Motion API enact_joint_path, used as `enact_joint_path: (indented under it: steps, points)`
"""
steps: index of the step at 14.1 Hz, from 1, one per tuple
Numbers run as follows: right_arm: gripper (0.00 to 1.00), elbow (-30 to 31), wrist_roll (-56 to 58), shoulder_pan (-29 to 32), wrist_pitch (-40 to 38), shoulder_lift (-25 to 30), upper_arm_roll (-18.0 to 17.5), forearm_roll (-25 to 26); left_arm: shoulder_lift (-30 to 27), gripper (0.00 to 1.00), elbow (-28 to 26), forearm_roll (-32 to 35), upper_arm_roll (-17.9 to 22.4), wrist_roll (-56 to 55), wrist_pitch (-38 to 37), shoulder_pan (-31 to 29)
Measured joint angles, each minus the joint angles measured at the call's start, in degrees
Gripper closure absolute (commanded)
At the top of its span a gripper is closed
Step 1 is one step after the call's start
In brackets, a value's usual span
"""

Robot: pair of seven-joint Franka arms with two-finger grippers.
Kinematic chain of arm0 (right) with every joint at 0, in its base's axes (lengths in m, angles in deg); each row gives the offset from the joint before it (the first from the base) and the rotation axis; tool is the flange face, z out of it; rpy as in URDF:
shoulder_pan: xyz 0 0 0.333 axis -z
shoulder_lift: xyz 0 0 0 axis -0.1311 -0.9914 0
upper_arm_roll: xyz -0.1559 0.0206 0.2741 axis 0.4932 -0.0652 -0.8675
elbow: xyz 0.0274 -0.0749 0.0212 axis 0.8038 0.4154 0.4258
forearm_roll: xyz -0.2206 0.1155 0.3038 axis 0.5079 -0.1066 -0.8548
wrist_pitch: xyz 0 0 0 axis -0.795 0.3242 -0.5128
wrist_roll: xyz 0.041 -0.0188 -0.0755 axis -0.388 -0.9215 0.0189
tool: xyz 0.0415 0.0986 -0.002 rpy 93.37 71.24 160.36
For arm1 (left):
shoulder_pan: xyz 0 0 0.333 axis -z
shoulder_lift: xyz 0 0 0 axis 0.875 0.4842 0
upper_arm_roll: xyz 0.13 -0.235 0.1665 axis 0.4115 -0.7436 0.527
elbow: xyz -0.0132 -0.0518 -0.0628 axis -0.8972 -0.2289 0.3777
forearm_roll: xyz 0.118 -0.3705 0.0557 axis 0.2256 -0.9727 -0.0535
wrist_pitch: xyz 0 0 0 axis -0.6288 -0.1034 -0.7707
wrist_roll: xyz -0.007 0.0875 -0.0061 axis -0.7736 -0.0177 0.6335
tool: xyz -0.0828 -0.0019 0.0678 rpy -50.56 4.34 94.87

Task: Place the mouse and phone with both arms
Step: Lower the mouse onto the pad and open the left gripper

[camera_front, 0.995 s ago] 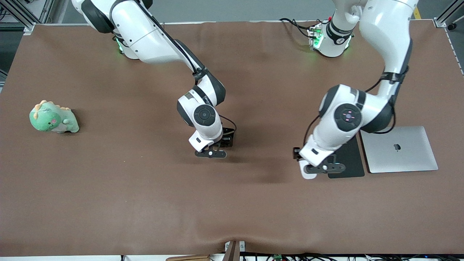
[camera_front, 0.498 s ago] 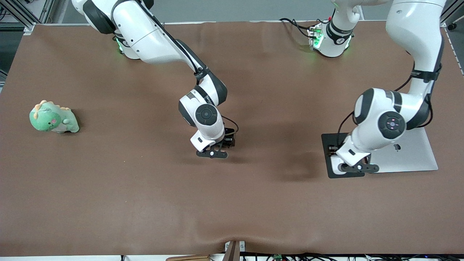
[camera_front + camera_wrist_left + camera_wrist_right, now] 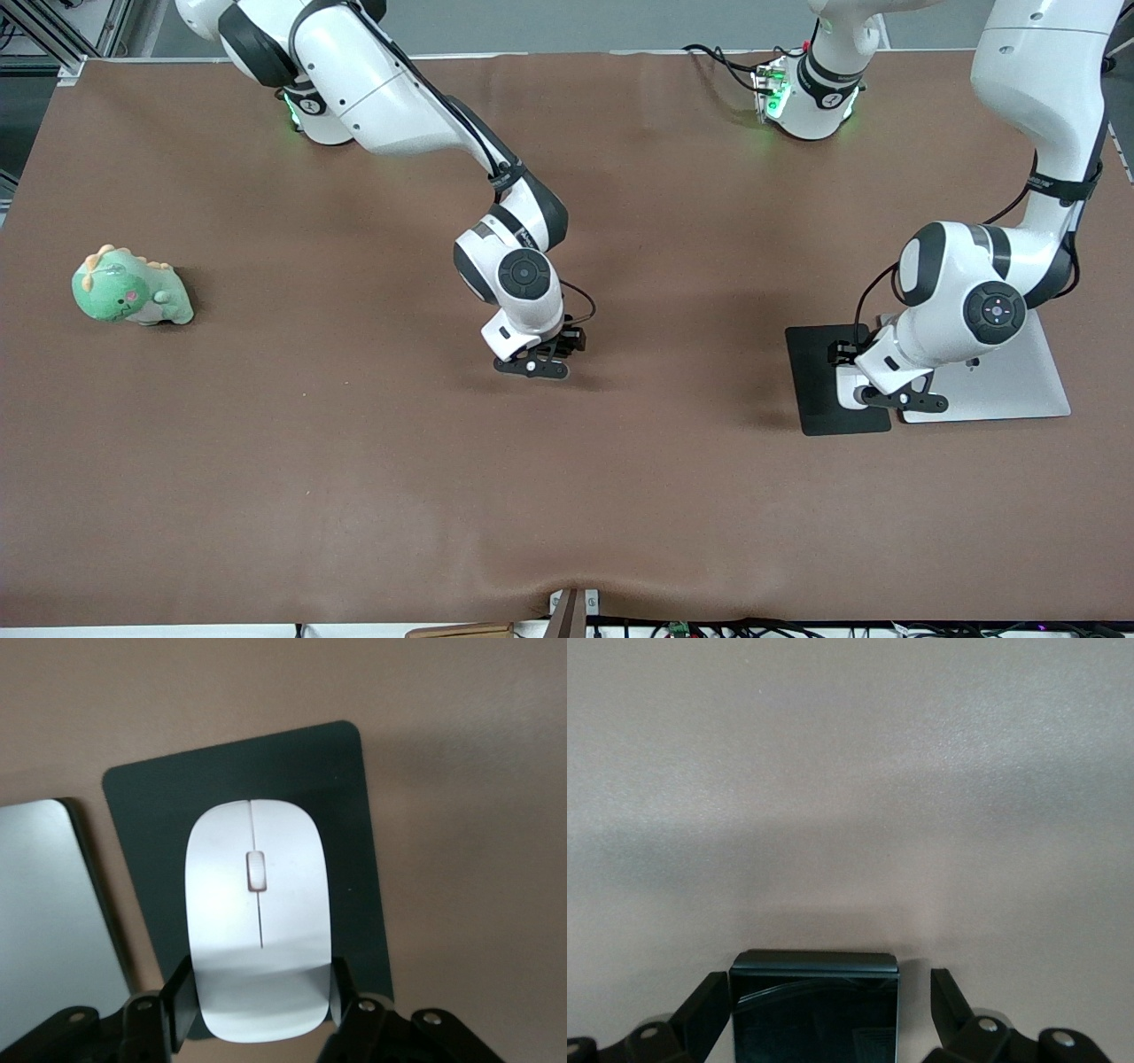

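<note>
The white mouse (image 3: 257,921) is clamped between my left gripper's (image 3: 261,992) fingers and is held well above the dark grey mat (image 3: 354,815). In the front view my left gripper (image 3: 897,400) is over the mat's (image 3: 819,372) edge next to the laptop, and a bit of the mouse (image 3: 848,390) shows. The glossy black phone (image 3: 815,1010) lies between my right gripper's (image 3: 828,992) fingers. One finger (image 3: 709,1005) is against it and the other stands clear with a gap. My right gripper (image 3: 532,365) is low over the middle of the table and hides the phone in the front view.
A closed silver laptop (image 3: 1019,381) lies beside the mat toward the left arm's end and also shows in the left wrist view (image 3: 44,921). A green plush dinosaur (image 3: 131,288) sits near the right arm's end. A brown cloth (image 3: 354,487) covers the table.
My left gripper has carried the mouse from beside the mat toward the left arm's end, and it is now over the mat. My right gripper has shifted slightly the same way.
</note>
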Motion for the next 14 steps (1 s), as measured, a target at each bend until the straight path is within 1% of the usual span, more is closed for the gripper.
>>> enact_joint_path:
  steps: [4,10,11,12,13,14]
  points:
    - [0.0,-0.39,-1.28,-0.08,0.0,-0.25,0.01,0.0,0.91,0.64,-3.26,0.0,-0.04,0.0,4.92,-0.85]
    - [0.0,-0.39,-2.81,-0.36,0.01,-0.65,-0.01,0.0,3.34,0.64,-3.9,0.0,-0.05,0.0,9.78,-2.1]
    - [0.14,-0.39,-3.1,-0.38,0.03,-0.76,-0.02,0.0,3.79,0.64,-3.9,0.0,-0.05,0.0,10.22,-2.19]
    - [0.53,-0.39,-3.28,-0.4,0.09,-0.84,-0.03,0.0,4.06,0.64,-3.9,0.0,-0.06,0.0,10.42,-2.19]
    - [0.79,-0.4,-3.4,-0.43,0.16,-0.88,-0.04,0.0,4.22,0.64,-3.9,0.0,-0.1,0.0,10.49,-2.19]
    - [0.9,-0.43,-3.54,-0.45,0.3,-0.88,-0.06,0.0,4.33,0.63,-3.9,0.0,-0.18,0.0,10.5,-2.19]
